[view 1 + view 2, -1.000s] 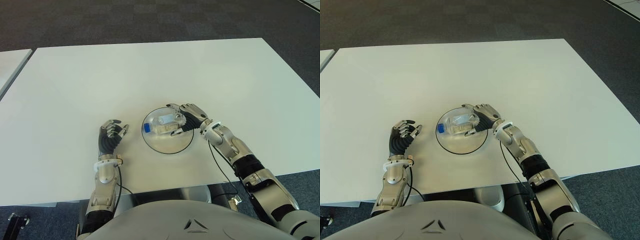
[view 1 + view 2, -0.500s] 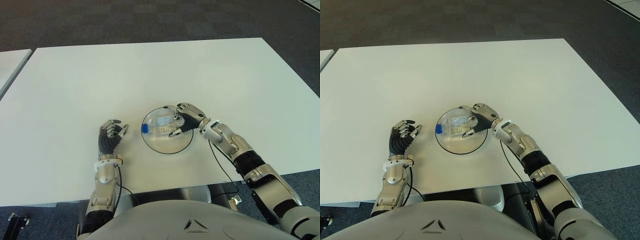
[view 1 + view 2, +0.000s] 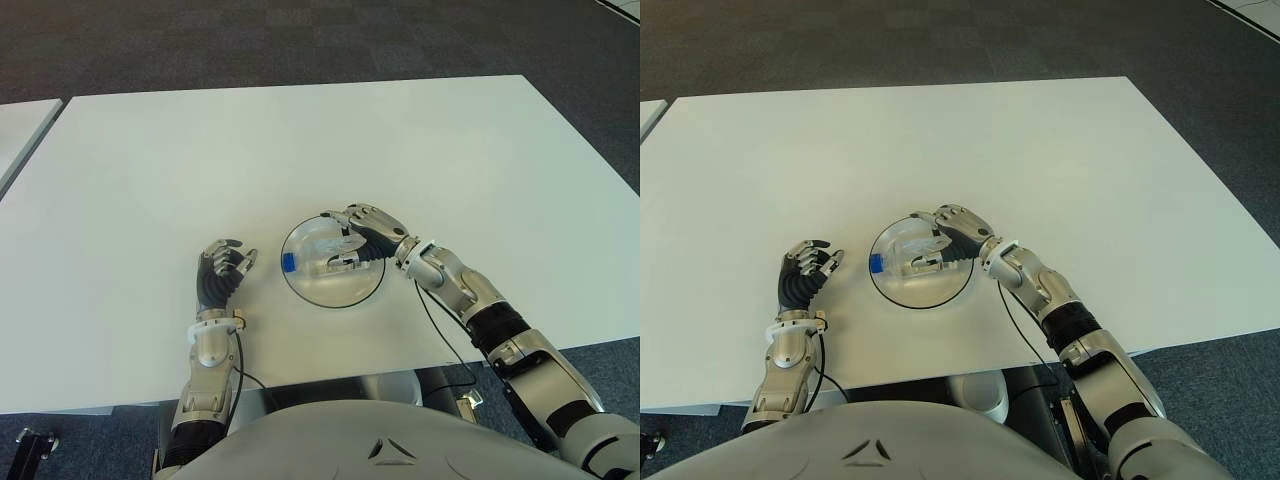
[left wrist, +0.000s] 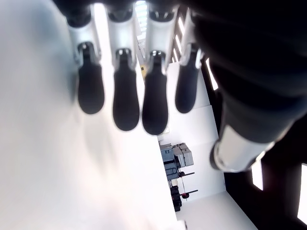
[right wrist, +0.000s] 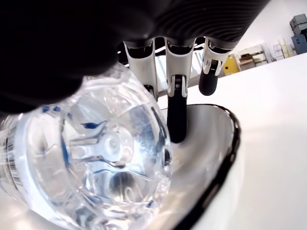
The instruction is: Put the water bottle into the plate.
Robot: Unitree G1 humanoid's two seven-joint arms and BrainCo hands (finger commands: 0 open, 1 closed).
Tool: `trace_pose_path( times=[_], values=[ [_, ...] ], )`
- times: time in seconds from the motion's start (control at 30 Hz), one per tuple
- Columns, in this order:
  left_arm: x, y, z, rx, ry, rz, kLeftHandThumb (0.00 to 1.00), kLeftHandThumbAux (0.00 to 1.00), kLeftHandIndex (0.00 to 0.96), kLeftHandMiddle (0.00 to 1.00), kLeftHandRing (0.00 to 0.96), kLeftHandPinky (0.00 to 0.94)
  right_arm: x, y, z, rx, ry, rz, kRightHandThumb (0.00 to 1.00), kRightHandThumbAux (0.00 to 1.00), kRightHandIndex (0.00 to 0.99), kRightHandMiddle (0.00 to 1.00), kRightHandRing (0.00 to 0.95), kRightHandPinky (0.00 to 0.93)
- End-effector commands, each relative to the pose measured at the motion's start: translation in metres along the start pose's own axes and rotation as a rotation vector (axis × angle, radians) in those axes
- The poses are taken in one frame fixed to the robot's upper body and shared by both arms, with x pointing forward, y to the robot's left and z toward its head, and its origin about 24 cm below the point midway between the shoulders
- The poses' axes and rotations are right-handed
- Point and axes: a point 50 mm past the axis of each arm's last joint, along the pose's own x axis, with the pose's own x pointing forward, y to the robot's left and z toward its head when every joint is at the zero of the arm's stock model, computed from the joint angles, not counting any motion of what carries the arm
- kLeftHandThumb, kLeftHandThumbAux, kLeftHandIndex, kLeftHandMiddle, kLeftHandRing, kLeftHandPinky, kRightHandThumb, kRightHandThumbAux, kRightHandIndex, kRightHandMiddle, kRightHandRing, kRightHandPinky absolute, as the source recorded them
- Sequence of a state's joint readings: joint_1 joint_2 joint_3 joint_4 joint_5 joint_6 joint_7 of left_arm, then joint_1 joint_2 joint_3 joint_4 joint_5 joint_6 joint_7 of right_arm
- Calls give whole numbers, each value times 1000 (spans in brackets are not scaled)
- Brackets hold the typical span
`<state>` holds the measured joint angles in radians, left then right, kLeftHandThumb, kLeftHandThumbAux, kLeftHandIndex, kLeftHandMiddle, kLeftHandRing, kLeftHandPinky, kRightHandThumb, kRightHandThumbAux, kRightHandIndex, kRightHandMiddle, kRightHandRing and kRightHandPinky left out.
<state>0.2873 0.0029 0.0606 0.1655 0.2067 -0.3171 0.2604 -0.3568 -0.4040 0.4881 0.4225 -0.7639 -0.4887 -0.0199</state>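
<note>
A clear water bottle (image 3: 312, 258) with a blue cap (image 3: 288, 263) lies on its side in the round, dark-rimmed glass plate (image 3: 345, 292) near the table's front edge. My right hand (image 3: 338, 243) reaches in from the right, fingers and thumb over the bottle. Up close, the bottle's base (image 5: 91, 158) fills the right wrist view, the fingers (image 5: 176, 120) extend past it, and one fingertip touches the plate (image 5: 216, 139). My left hand (image 3: 222, 265) shows idle to the left of the plate, its fingers (image 4: 125, 103) relaxed and holding nothing.
The white table (image 3: 300, 140) stretches wide behind and beside the plate. A second white table (image 3: 20, 125) shows at the far left, across a narrow gap. Dark carpet lies beyond the far edge.
My right hand has shifted the bottle slightly left and toward me within the plate, and the blue cap now sits nearer the plate's left rim. The left hand has not moved.
</note>
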Motion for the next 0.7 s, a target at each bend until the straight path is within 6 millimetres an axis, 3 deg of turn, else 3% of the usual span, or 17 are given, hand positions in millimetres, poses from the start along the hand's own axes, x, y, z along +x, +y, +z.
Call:
trace_pose_path(
  times=[0.03, 0.33, 0.7],
  values=[
    [-2, 0, -3, -6, 20, 1, 697, 720, 431, 616, 614, 596, -2, 3, 3, 1, -7, -12, 335, 132, 0, 0, 0, 0],
    [-2, 0, -3, -1, 13, 3, 697, 719, 431, 616, 617, 596, -5, 1, 8, 2, -26, -63, 342, 118, 0, 0, 0, 0],
    [-2, 0, -2, -12, 11, 0, 698, 719, 430, 619, 618, 608, -10, -3, 13, 122, -51, -212, 332, 124, 0, 0, 0, 0]
  ],
)
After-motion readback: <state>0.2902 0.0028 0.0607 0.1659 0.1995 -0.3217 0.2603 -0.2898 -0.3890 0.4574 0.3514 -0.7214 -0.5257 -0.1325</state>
